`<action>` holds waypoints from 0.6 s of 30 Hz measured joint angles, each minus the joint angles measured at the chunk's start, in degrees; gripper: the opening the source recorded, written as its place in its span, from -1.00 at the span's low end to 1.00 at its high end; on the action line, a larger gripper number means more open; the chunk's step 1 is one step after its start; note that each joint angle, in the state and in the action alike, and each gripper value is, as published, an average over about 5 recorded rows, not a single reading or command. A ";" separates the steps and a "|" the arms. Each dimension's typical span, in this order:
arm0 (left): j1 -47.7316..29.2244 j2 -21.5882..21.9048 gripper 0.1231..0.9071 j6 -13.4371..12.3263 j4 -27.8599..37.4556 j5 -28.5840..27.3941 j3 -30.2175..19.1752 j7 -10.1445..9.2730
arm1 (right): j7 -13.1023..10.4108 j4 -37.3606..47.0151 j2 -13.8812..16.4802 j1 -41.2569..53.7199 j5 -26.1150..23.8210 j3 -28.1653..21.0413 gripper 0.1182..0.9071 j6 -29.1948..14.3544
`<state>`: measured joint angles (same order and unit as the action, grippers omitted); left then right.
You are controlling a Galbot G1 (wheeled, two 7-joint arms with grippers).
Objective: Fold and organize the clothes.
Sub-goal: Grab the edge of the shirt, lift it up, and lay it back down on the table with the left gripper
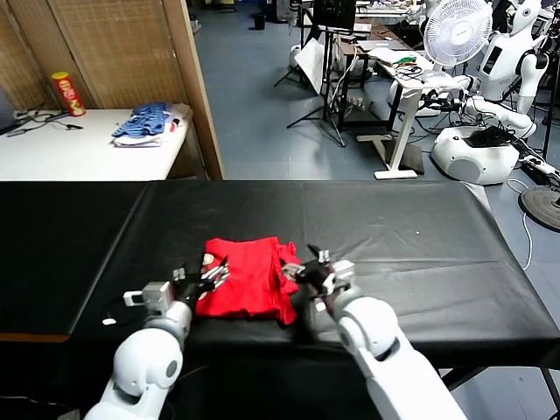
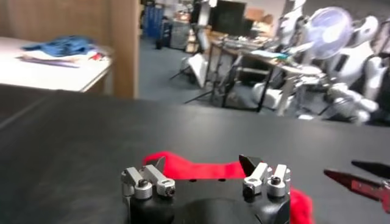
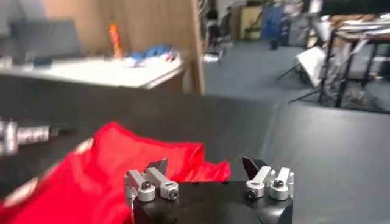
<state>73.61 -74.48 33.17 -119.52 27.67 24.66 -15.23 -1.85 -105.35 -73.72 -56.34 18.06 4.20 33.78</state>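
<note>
- Two grippers flank your red T-shirt [image 1: 249, 278], which lies folded near the front edge of the black counter [image 1: 394, 236].
- Your left gripper [image 1: 213, 274] sits at the shirt's left edge, jaws apart, holding nothing.
- Your right gripper [image 1: 302, 271] sits at its right edge, jaws likewise apart and empty.

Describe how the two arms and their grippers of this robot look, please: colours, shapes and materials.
Both arms have smooth, rounded white shells. The left gripper and the right gripper each have a black body, silver metal finger brackets with round bolts, and dark pointed tips. In the wrist views the same build shows: left gripper, right gripper. No cables are visible.
</note>
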 joint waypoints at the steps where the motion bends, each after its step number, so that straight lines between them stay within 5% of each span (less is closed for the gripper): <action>1: 0.35 -0.14 0.72 -0.22 0.23 -0.14 0.46 0.08 | 0.42 0.65 -0.09 0.09 -1.54 -0.67 0.72 0.15; 8: 2.15 -1.23 0.72 -1.61 1.78 0.88 3.12 0.69 | -0.21 3.68 -1.38 -0.54 -13.55 -2.34 0.72 -3.90; 18: 0.85 -2.99 0.72 -2.72 5.17 13.37 6.24 0.85 | -3.96 -2.31 -1.88 -2.72 -4.16 1.41 0.72 -6.16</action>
<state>74.46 -77.46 30.44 -114.36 41.04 30.91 -14.38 -5.81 -107.66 -75.60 -59.06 13.90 5.61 27.62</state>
